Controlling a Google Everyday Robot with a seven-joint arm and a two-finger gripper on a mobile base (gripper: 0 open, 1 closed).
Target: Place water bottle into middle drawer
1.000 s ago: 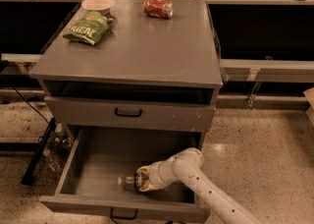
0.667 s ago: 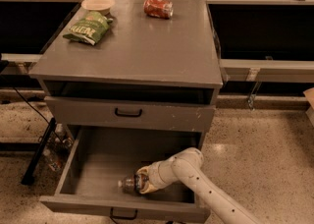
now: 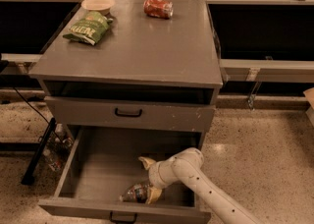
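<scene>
The middle drawer (image 3: pixel 93 169) of the grey cabinet is pulled out at the bottom of the camera view, a plain grey tray with a small black handle (image 3: pixel 121 216) on its front. The water bottle (image 3: pixel 133 193) lies on its side on the drawer floor near the front wall, with its cap pointing left. My gripper (image 3: pixel 149 179) reaches into the drawer from the right and is open. One cream finger (image 3: pixel 146 162) points up and back. The other finger (image 3: pixel 154 195) rests against the bottle's right end. The bottle is not clasped between them.
On the cabinet top are a green chip bag (image 3: pixel 87 27), a pale bowl (image 3: pixel 97 4) and a red crushed can (image 3: pixel 158 8). The drawer above (image 3: pixel 128 112) is closed. A black stand leg (image 3: pixel 38 152) and loose bottles (image 3: pixel 55 149) sit left of the cabinet on the speckled floor.
The fingers have spread apart and let go of the water bottle. It now lies slightly lower, nearer the drawer's front. The arm has barely moved.
</scene>
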